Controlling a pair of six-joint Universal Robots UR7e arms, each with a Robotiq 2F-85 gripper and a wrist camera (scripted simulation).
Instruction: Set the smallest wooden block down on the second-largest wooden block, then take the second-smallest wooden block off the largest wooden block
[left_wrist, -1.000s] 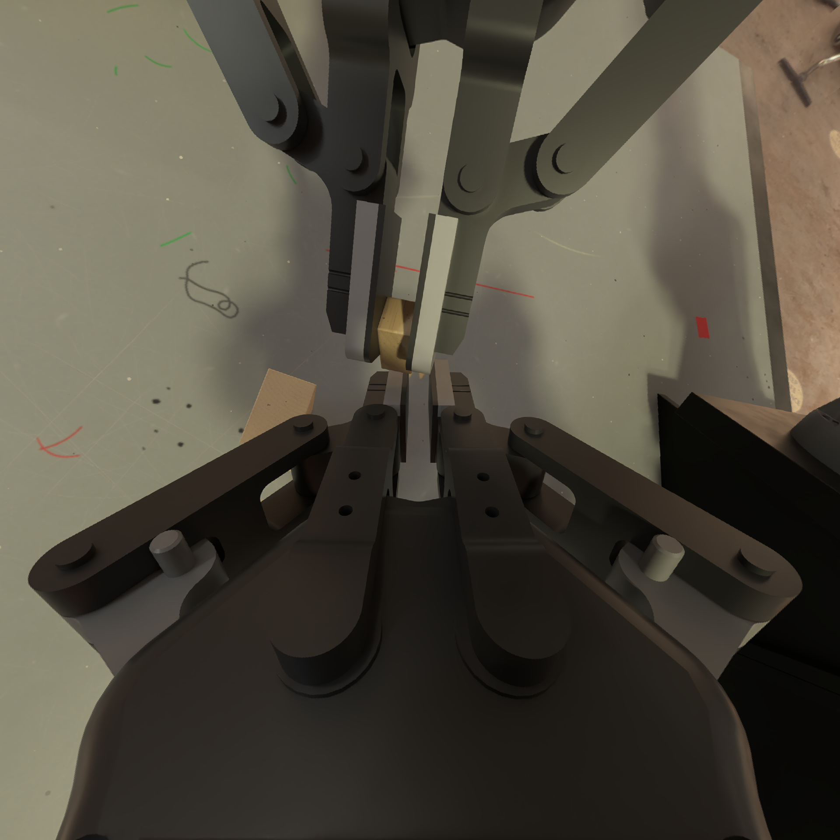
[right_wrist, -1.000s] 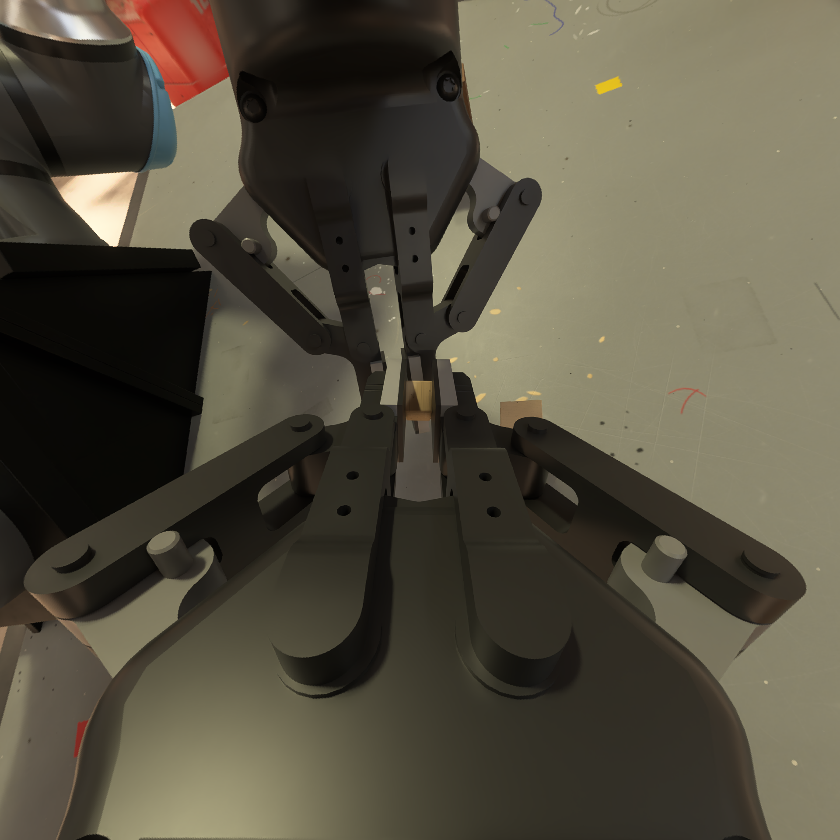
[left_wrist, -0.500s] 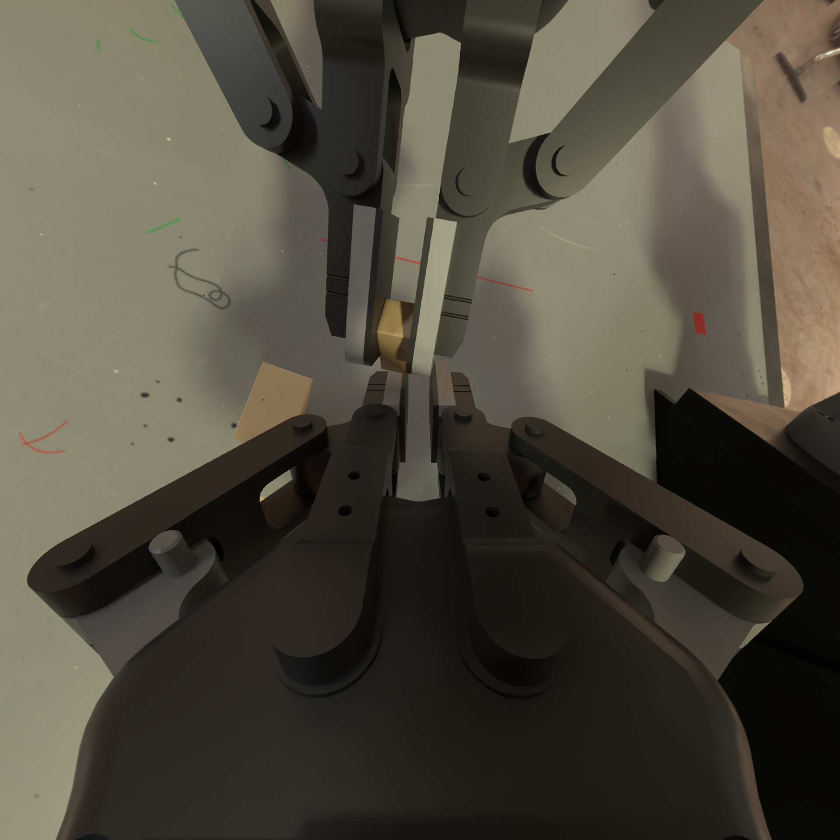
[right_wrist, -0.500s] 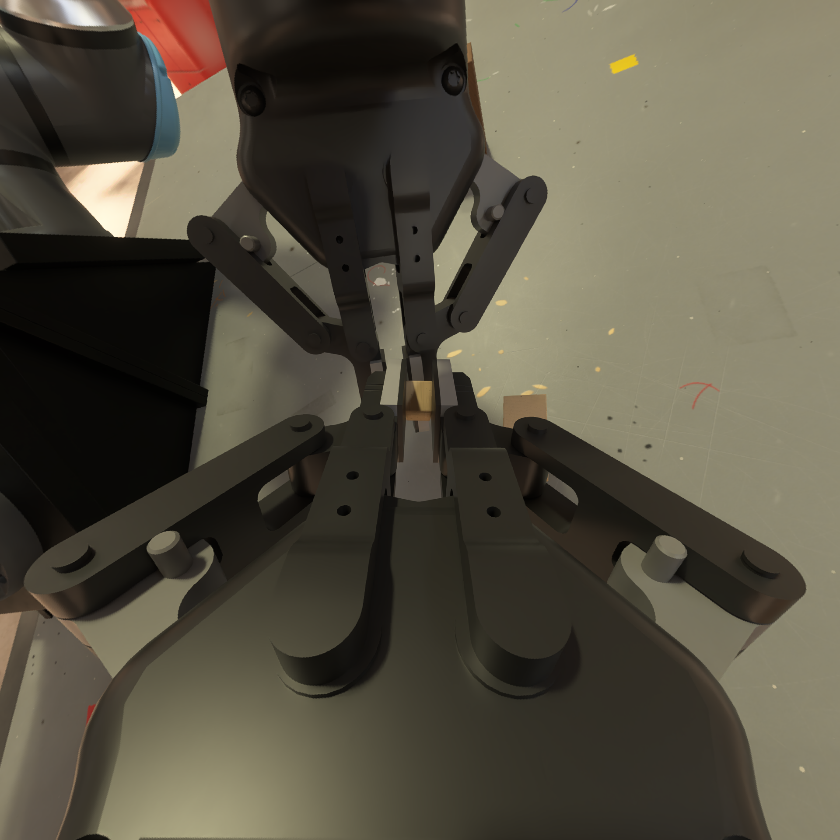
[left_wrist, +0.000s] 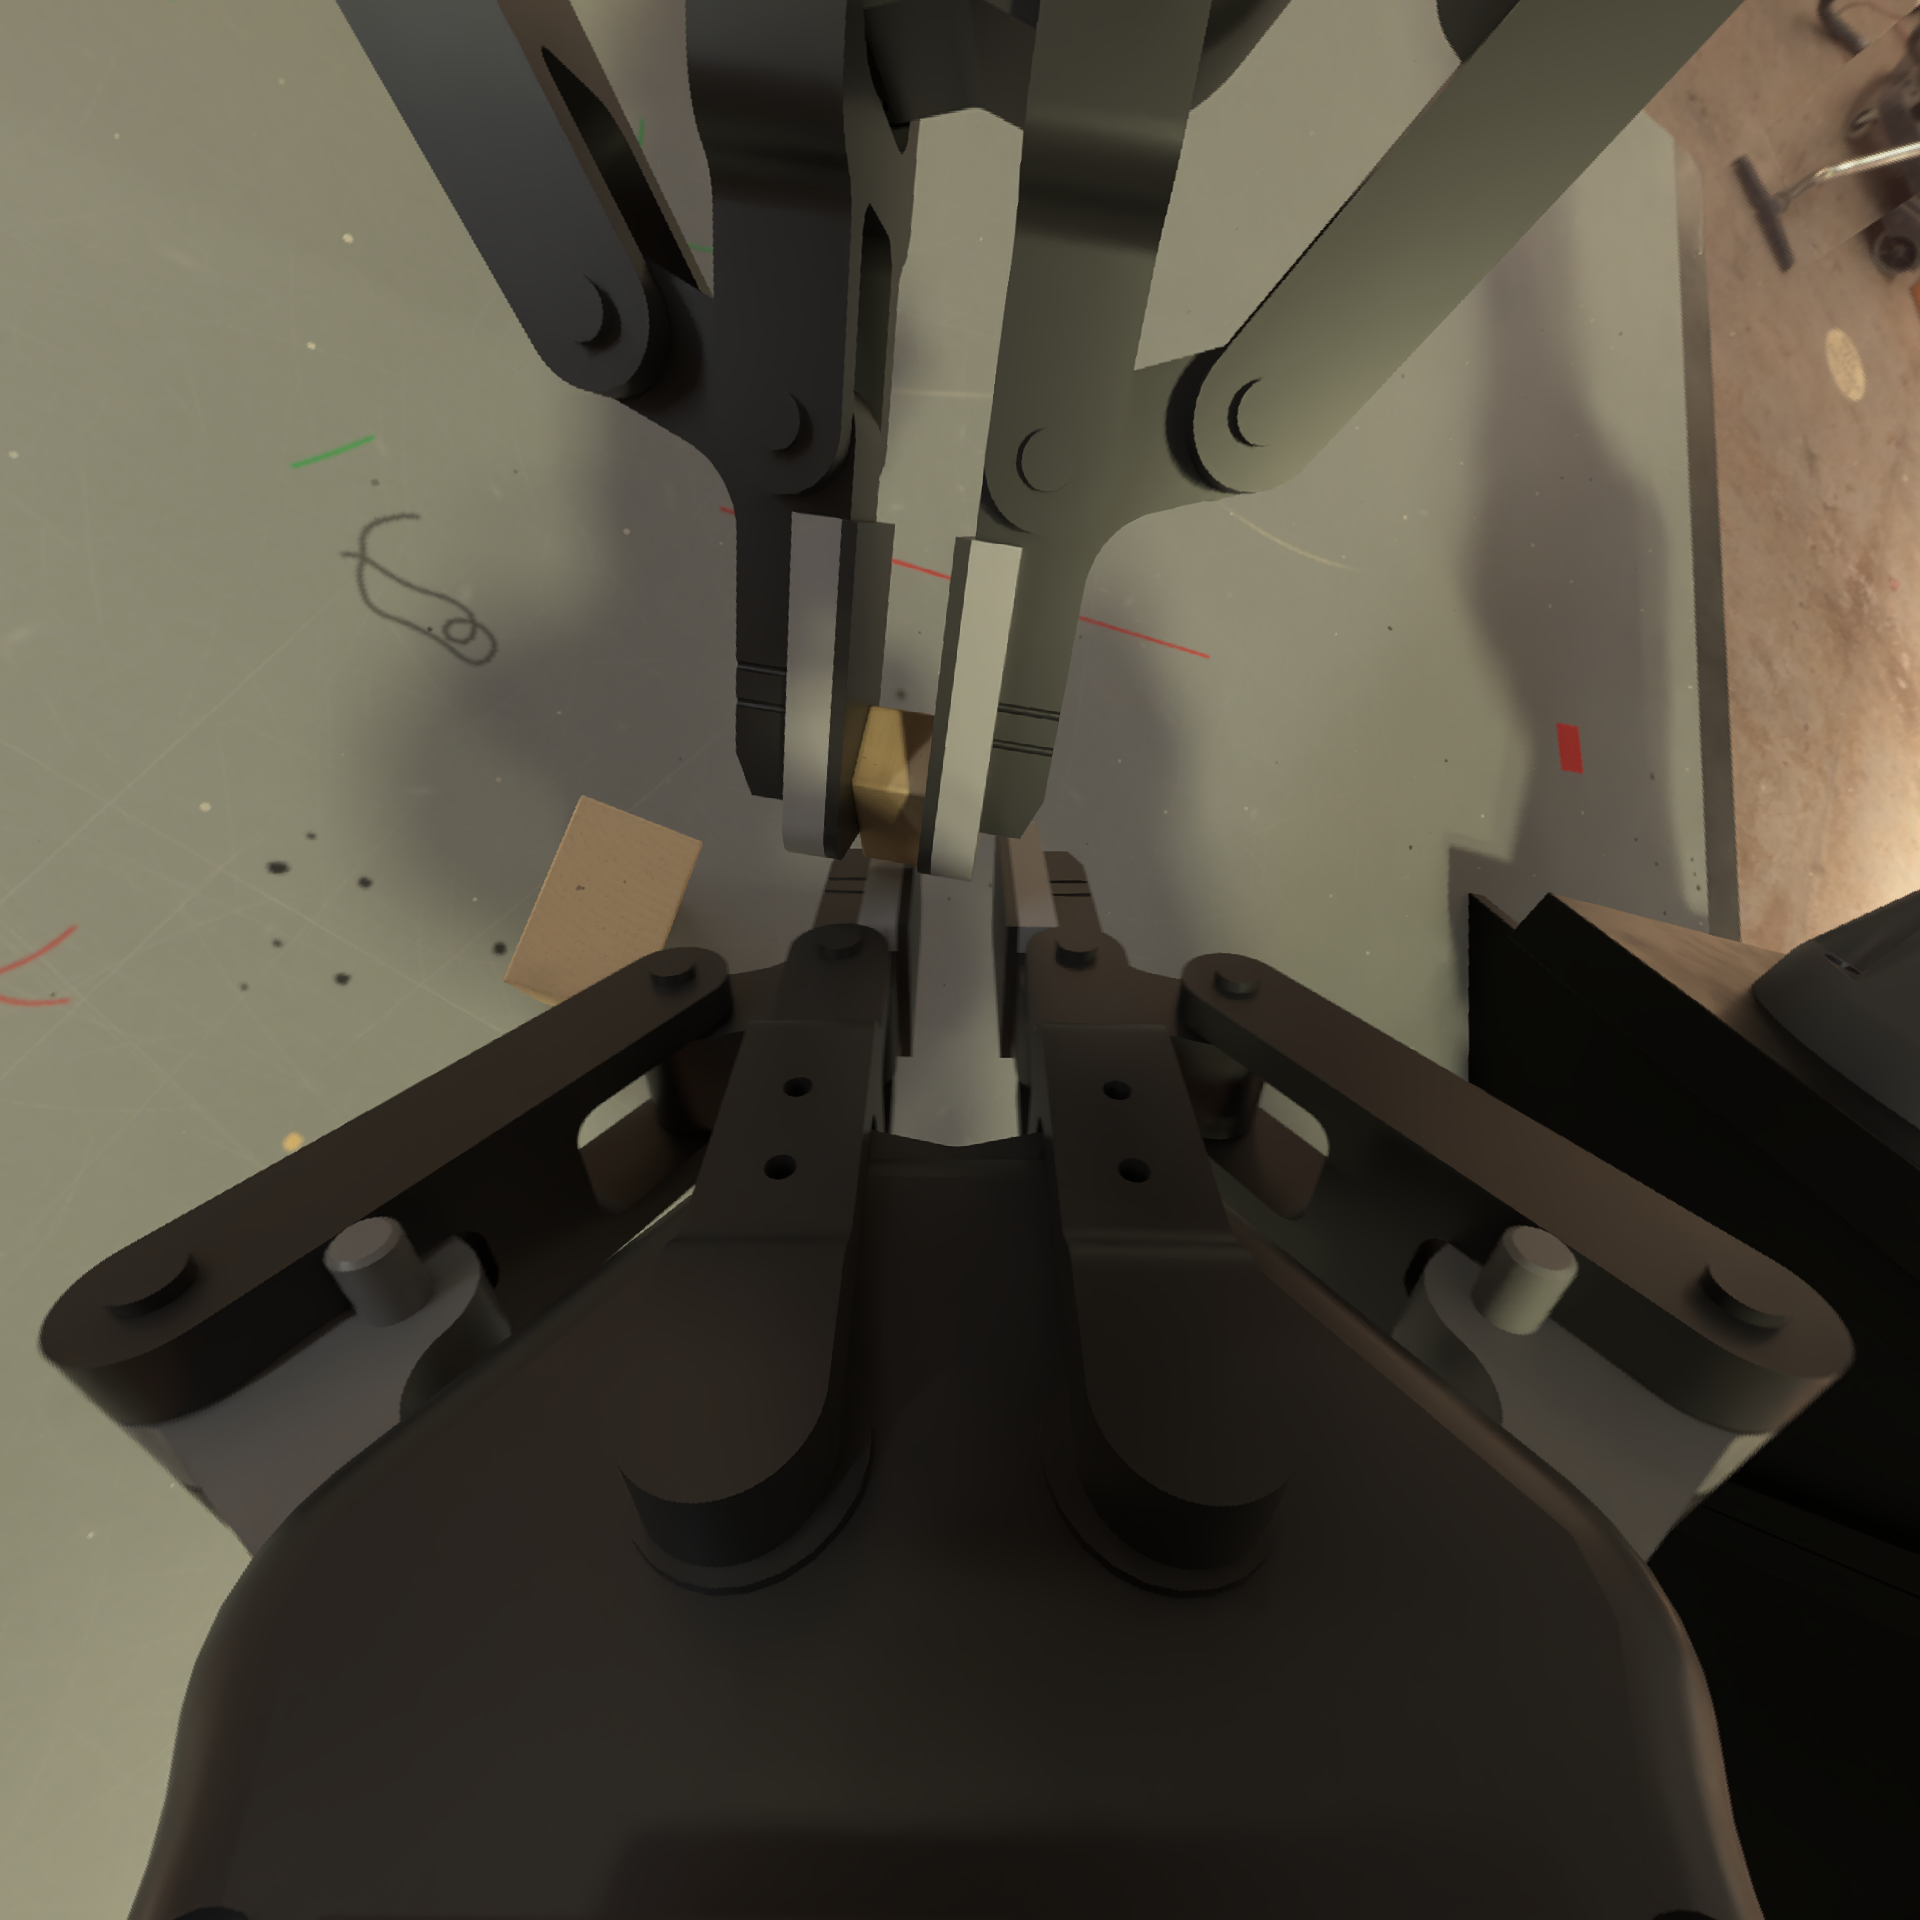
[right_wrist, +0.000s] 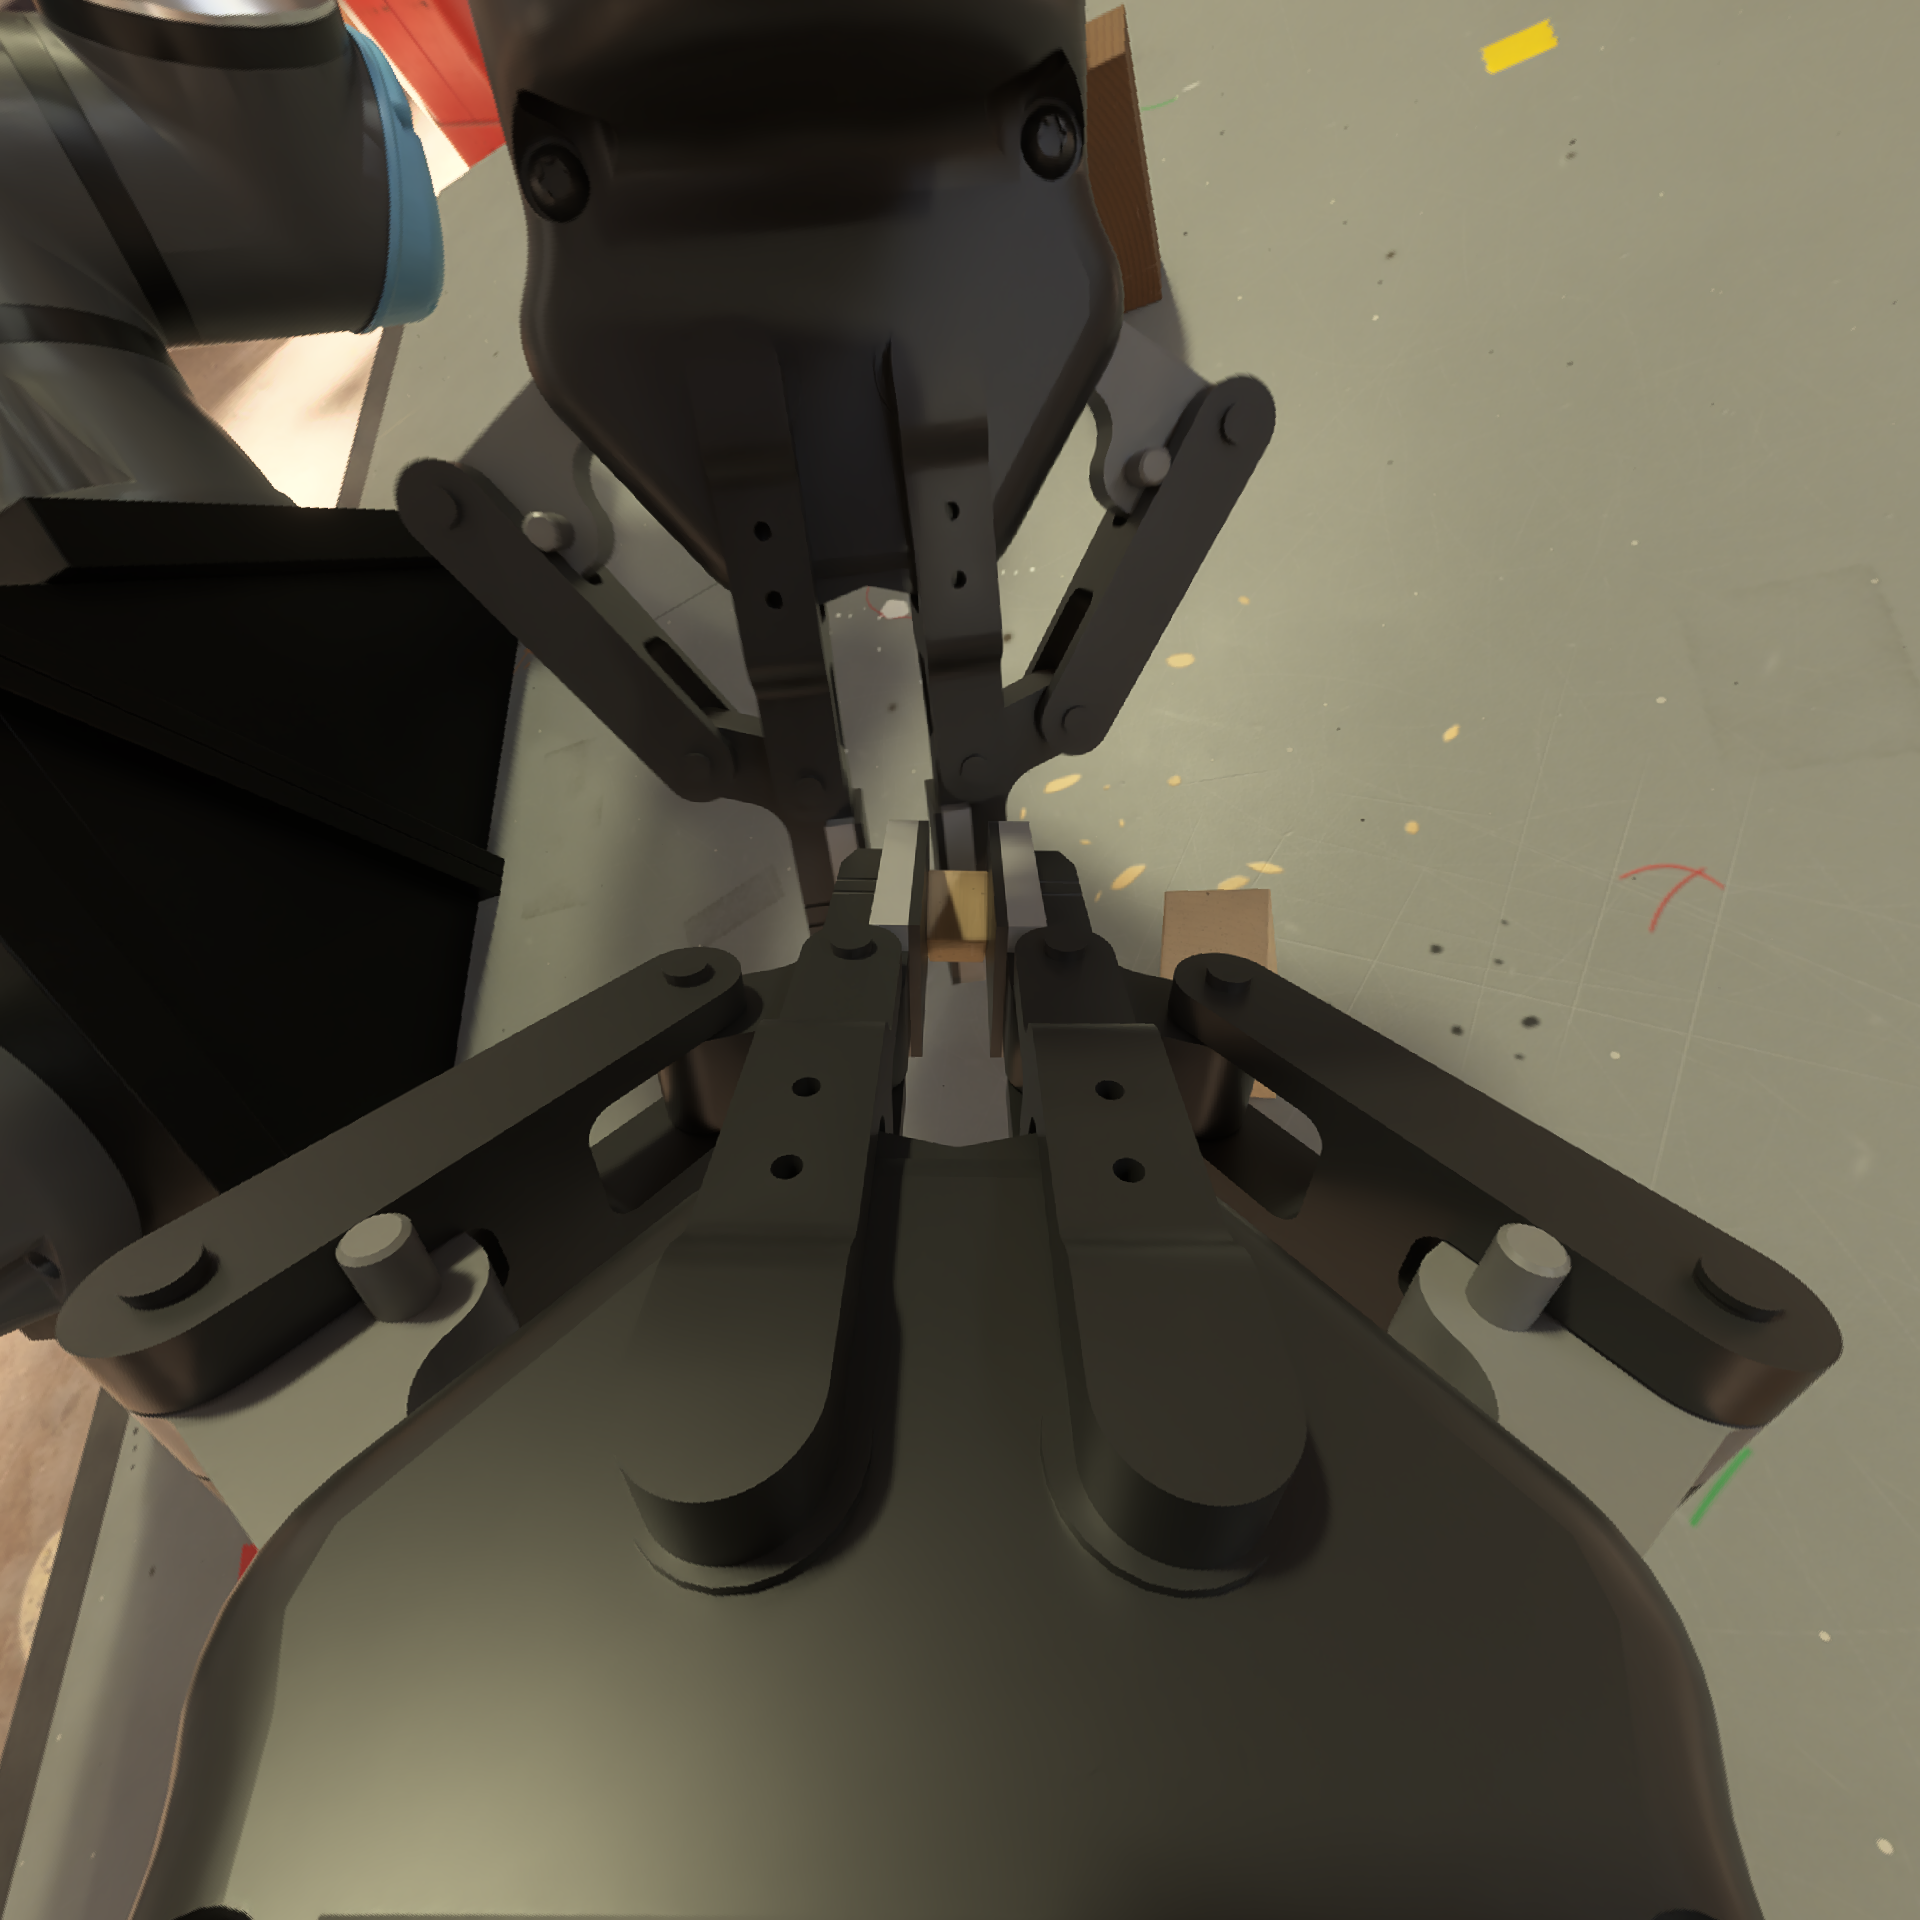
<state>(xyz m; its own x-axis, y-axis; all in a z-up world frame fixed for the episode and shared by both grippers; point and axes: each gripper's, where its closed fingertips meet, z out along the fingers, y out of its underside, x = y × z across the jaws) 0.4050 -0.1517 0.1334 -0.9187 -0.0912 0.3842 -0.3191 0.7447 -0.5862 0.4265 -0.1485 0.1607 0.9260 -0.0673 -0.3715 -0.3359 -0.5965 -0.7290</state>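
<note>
A small yellowish wooden block (left_wrist: 883, 769) is pinched between the fingertips of my right gripper (left_wrist: 883, 847), which reaches in from the top of the left wrist view. In the right wrist view the block (right_wrist: 961, 904) sits between the pads of my right gripper (right_wrist: 956, 894), held above the table. My left gripper (left_wrist: 951, 883) faces it tip to tip. Its fingers stand a narrow gap apart with nothing between them. It also shows in the right wrist view (right_wrist: 894, 831). A larger pale wooden block (left_wrist: 608, 904) lies on the table below; it also shows in the right wrist view (right_wrist: 1216, 925).
A darker, taller wooden block (right_wrist: 1122, 156) stands partly hidden behind the left gripper's body. A black box (left_wrist: 1662, 1143) sits at the table's side, seen also in the right wrist view (right_wrist: 208, 779). The table edge (left_wrist: 1704, 520) borders a brown floor.
Both grippers keep their tip-to-tip pose while the table marks drift up and to the left in the left wrist view, up and to the right in the right wrist view. The pale block shows more. The left fingers' gap looks slightly wider.
</note>
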